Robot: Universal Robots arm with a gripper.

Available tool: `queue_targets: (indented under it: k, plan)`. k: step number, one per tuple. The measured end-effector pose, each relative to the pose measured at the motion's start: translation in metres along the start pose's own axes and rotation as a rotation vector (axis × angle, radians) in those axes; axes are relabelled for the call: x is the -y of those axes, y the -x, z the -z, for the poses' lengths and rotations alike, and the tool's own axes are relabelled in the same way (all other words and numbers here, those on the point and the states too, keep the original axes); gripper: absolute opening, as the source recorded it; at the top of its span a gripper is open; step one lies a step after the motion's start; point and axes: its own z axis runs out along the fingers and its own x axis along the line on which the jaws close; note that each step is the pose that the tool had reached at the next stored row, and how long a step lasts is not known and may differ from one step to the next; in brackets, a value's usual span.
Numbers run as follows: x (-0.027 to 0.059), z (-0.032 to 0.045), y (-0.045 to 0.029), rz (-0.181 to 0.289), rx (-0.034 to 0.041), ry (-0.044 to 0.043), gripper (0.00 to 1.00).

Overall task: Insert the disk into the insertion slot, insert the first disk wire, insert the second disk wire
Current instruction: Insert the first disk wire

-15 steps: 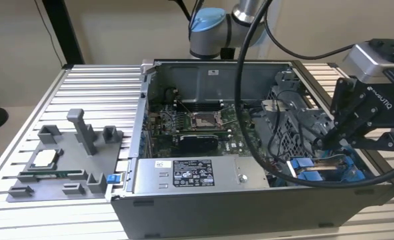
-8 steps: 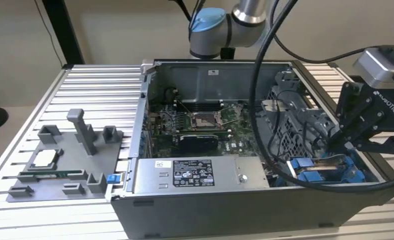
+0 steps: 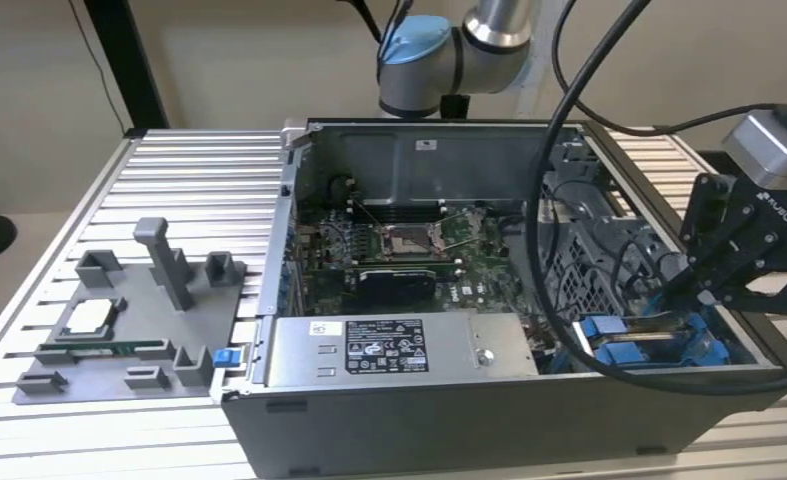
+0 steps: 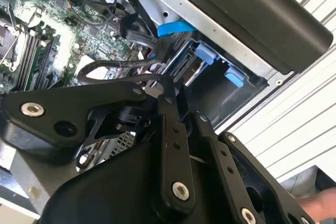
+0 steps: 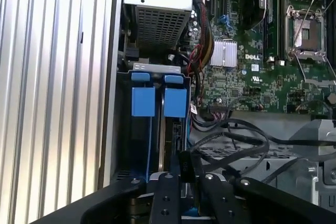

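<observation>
Currently end effector (image 5: 187, 174) pinching black wire connector (image 5: 185, 162) at insertion slot (image 3: 649, 345), 4 o'clock in case (image 3: 500, 400), exterior view. Inside sits disk (image 5: 170, 135), edge-on. Connector likely rigid, pins fragile; grip connector body.

Disk (image 5: 170, 136): drive in blue carrier, on edge, seated in slot.
Slot (image 5: 155, 67): grey metal bay, blue clips, in case corner.
Wire (image 5: 184, 162): black plug pinched in claw (image 5: 186, 178), at disk's end.

Slatted table (image 3: 206, 160) with computer case (image 3: 500, 425), grey fixture plate (image 3: 153, 335)
</observation>
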Motion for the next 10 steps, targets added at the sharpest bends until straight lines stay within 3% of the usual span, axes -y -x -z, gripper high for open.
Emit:
queue_targets:
  k: [3, 4, 6, 10]
  plan:
    - [0.0003, -0.0002, -0.0001, -0.001, -0.0021, 0.0006, 0.00]
    - [0.0022, -0.0003, -0.0002, -0.001, -0.0021, 0.0056, 0.00]
    - [0.0079, -0.0003, -0.0004, -0.004, -0.0013, 0.0241, 0.00]
    - [0.0173, -0.0004, -0.0007, -0.011, 0.0004, 0.0742, 0.00]
